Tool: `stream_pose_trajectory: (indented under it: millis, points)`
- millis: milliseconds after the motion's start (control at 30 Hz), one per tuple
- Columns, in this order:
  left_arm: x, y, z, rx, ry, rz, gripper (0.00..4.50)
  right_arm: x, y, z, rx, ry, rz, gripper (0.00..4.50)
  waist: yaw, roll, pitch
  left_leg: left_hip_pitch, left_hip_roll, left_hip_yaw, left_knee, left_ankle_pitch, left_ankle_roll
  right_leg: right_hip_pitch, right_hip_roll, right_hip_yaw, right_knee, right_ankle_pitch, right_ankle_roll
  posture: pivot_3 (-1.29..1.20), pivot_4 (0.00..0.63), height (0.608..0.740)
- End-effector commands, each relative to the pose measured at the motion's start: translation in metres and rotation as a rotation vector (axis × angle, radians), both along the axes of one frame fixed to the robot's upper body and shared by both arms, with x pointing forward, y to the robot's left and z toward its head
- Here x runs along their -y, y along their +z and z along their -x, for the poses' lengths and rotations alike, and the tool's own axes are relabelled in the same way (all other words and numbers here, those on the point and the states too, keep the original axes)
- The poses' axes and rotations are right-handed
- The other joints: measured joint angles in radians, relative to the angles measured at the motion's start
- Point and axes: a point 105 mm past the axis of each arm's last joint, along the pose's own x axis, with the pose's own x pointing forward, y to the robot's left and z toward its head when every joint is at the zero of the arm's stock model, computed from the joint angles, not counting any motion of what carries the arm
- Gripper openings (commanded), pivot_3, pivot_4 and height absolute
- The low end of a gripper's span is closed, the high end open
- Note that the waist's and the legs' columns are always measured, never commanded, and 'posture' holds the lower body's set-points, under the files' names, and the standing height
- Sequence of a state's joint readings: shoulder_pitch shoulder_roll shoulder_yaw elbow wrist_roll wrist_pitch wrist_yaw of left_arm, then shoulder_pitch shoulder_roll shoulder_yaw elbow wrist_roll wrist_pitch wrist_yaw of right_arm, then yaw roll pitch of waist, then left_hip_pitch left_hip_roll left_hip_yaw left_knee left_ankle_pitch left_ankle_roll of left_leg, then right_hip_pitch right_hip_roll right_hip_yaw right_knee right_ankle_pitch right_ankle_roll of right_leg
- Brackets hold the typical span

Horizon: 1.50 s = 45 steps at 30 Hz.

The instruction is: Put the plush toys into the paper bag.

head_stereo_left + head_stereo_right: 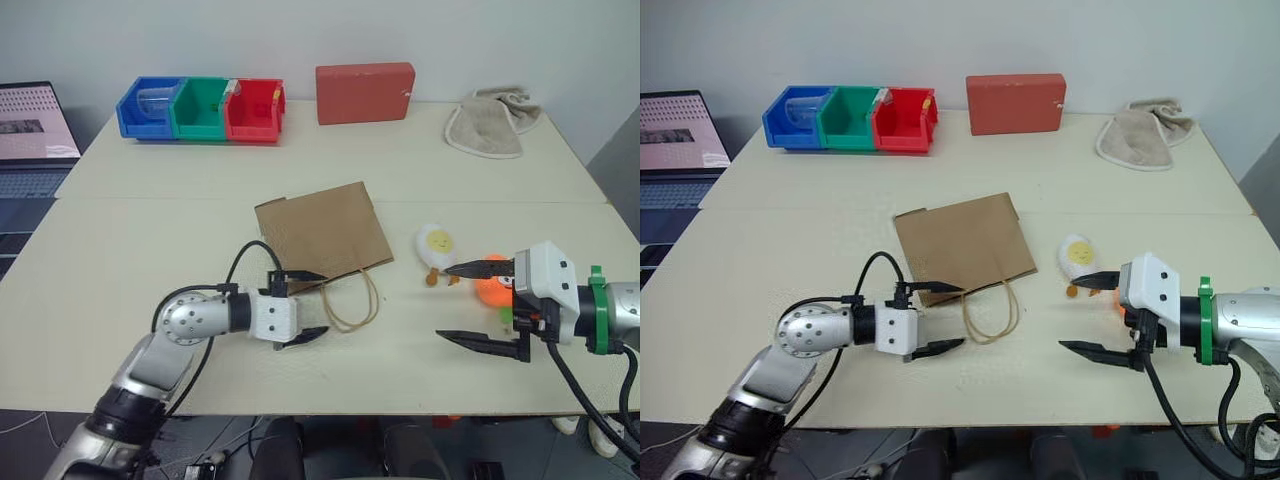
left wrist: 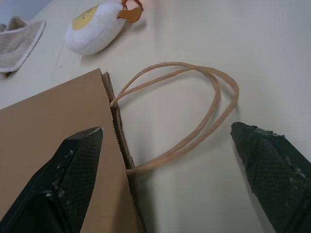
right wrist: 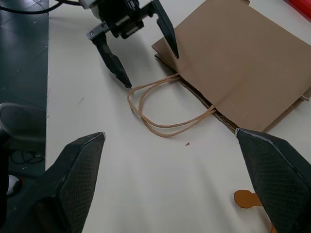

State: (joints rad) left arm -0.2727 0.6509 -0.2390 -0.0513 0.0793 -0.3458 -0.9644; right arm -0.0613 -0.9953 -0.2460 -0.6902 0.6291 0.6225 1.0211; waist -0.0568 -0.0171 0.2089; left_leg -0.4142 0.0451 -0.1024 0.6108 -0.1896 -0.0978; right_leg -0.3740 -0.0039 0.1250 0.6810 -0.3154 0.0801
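Flat, limp brown kraft paper bag (image 1: 325, 234), best taken at its mouth edge by the wide-open, empty left gripper (image 1: 306, 306); right gripper (image 1: 478, 308) likewise open, empty.

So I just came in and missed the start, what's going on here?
A humanoid robot is working on bagging two plush toys. The paper bag lies flat on the table, and the left pincer, open, is at its handles. The right pincer, also open, holds nothing. The egg toy and orange toy lie on the table beside the bag.
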Motion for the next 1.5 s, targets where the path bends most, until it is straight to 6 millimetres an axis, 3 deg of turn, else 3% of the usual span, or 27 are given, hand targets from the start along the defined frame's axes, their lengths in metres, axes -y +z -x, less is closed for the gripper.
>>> stream_pose_trajectory:
  millis: [33, 133, 233, 633, 833, 967, 1067, 1167, 1500]
  points:
    - [0.011, 0.001, 0.002, 0.065, -0.051, 0.014, 4.48, -0.005, 0.007, 0.007, 0.028, 0.018, -0.009, 4.5, 0.001, 0.0, 0.0, 0.0, 0.0, -0.001, 0.0, 0.0, 0.0, 0.0, 0.0, -0.001, 0.0, 0.0, 0.0, 0.0, 0.15, 0.74]
    - [0.012, 0.0, 0.0, 0.064, -0.052, 0.021, 4.48, -0.005, 0.007, 0.008, 0.025, 0.017, -0.009, 4.5, 0.001, 0.0, 0.0, 0.0, 0.0, -0.002, 0.0, 0.0, 0.0, 0.0, 0.0, -0.002, 0.001, 0.0, 0.0, 0.0, 0.15, 0.74]
    - [0.019, 0.005, -0.002, 0.064, -0.062, 0.074, 3.92, -0.002, 0.006, 0.009, 0.02, 0.004, -0.007, 4.5, 0.004, 0.0, 0.0, 0.0, 0.0, -0.003, 0.0, 0.0, 0.0, 0.001, 0.0, -0.002, 0.001, 0.0, 0.0, 0.0, 0.15, 0.74]
    - [0.024, 0.009, -0.003, -0.046, -0.065, 0.145, 0.03, -0.001, 0.005, 0.009, 0.013, 0.004, -0.007, 4.5, 0.006, 0.0, 0.0, 0.0, 0.0, -0.004, 0.001, 0.0, 0.0, 0.001, 0.0, -0.003, 0.001, 0.0, 0.0, 0.0, 0.15, 0.74]
    - [0.024, 0.024, 0.0, -0.226, -0.045, 0.232, 0.01, -0.001, 0.006, 0.007, 0.014, -0.002, -0.023, 4.5, 0.005, 0.0, 0.0, 0.0, 0.0, -0.004, 0.001, 0.0, 0.0, 0.001, 0.0, -0.004, 0.001, 0.0, 0.0, 0.0, 0.15, 0.74]
    - [0.02, 0.062, -0.005, -0.494, -0.018, 0.385, 0.01, -0.009, 0.004, -0.005, 0.005, -0.075, -0.087, 4.5, 0.003, 0.0, 0.0, 0.0, 0.0, -0.005, 0.002, 0.0, 0.0, 0.001, 0.001, -0.004, 0.002, 0.0, 0.0, 0.0, 0.15, 0.74]
    - [0.013, 0.07, -0.006, -0.612, 0.002, 0.429, 0.01, -0.017, -0.001, -0.01, -0.005, -0.083, -0.122, 4.5, -0.001, 0.0, 0.0, -0.001, 0.0, -0.006, 0.002, 0.0, 0.0, 0.001, 0.001, -0.005, 0.002, 0.0, 0.001, 0.0, 0.15, 0.74]
    - [0.005, 0.084, -0.012, -0.694, 0.031, 0.522, 0.0, -0.026, -0.01, -0.025, -0.002, -0.123, -0.16, 3.89, -0.003, 0.0, 0.0, 0.0, 0.0, -0.006, 0.001, 0.0, 0.0, 0.001, 0.001, -0.005, 0.002, 0.0, 0.0, 0.0, 0.15, 0.74]
    - [0.001, 0.108, -0.017, -0.785, 0.039, 0.635, 0.0, -0.068, -0.036, -0.071, 0.048, -0.211, -0.245, 0.16, 0.0, 0.0, 0.0, -0.001, 0.0, -0.008, 0.001, 0.0, 0.0, 0.0, 0.001, -0.007, 0.002, 0.0, 0.0, 0.0, 0.15, 0.74]
